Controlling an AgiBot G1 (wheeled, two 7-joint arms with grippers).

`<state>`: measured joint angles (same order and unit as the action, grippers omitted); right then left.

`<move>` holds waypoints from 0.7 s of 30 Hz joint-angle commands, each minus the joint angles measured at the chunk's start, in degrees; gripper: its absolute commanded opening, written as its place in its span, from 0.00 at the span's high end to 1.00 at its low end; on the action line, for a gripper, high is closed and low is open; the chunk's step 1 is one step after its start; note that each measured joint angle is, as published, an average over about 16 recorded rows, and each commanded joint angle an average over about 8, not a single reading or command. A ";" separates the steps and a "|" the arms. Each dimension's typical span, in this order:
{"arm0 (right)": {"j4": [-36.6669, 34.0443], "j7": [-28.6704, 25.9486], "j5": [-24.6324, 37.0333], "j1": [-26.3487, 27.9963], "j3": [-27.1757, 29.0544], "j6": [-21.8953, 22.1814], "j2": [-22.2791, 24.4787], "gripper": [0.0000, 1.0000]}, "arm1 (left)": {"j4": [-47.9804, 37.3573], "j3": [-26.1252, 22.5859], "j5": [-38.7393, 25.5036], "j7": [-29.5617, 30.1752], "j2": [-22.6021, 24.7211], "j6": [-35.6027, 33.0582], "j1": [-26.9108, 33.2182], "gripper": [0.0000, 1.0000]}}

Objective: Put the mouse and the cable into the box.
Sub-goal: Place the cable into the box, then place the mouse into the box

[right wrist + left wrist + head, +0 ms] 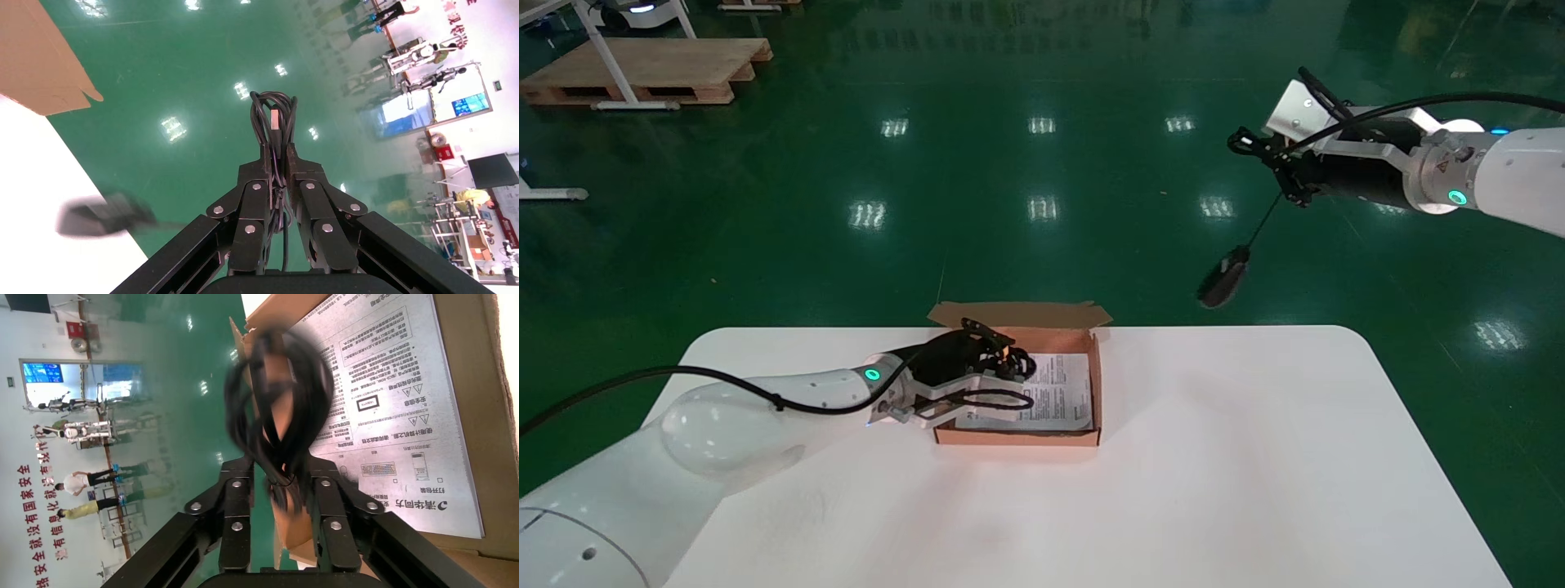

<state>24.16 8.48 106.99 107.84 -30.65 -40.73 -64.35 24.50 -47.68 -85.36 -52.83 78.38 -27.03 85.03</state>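
Left hand (1009, 376), mid-frame, releases a blurred cable (278, 398) over the box (1017, 437); right hand (279, 156), upper right, pinches a cord (273, 107), mouse (1223, 279) dangling blurred.

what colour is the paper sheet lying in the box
White with black printed text and diagrams; the sheet in the box shows best in the left wrist view.

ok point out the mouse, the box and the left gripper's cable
mouse (1223, 278): head view, middle of its dangling body
box (1017, 437): head view, front wall
cable (309, 410): left wrist view, outer strands of the coil
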 commanded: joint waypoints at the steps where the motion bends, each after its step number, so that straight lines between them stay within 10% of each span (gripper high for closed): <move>1: 0.00 0.00 0.01 0.00 0.00 0.00 0.00 1.00 | 0.06 0.09 -0.12 -0.05 -0.01 -0.06 0.00 0.00; 21: 0.00 0.00 0.02 0.00 0.00 0.04 0.00 1.00 | -0.43 0.50 1.14 3.45 -1.07 0.60 -0.10 0.00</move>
<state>24.16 8.48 107.01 107.84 -30.65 -40.69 -64.35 23.36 -47.51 -84.43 -48.55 77.55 -26.06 85.25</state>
